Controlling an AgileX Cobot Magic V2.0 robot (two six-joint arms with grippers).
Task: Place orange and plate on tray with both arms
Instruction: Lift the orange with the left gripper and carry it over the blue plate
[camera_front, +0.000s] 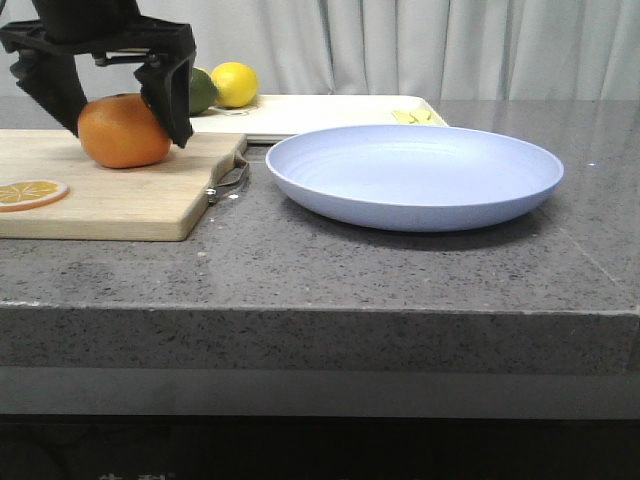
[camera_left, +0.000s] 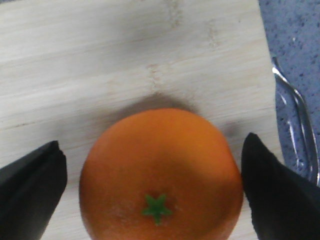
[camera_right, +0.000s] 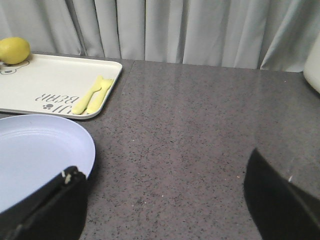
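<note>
The left tool (camera_front: 125, 125) is lowered over the orange (camera_front: 123, 131), jaws spread wide with one finger on each side of the fruit. In the left wrist view a thin gap can be seen between the left black finger (camera_left: 30, 192) and the orange (camera_left: 160, 175), so it's straddled but not squeezed. The orange is sat on a wooden cutting board (camera_front: 110, 195), green stem star facing up toward the wrist camera. A flat orange slice (camera_front: 30, 192) is laid on the same board near its front left corner, well apart from the whole fruit. A metal handle loop (camera_front: 232, 178) is fixed to the board's right edge.

The right tool (camera_right: 165, 200) is only caught in its own wrist view, jaws held wide open with nothing between them, just speckled grey bench (camera_right: 200, 130). One finger (camera_right: 50, 207) is seen overlapping the rim of the pale blue plate (camera_right: 35, 155); it doesn't actually touch.

From the front, the plate (camera_front: 415, 175) is found on the bench just to the right of the board, near the front edge. Behind both, the cream tray (camera_front: 330, 113) is set on the bench, with a yellow fork and spoon and some lettering on it. A lemon (camera_front: 234, 84) and a greenish fruit (camera_front: 201, 92) are seen at the tray's left end, behind the left tool.
</note>
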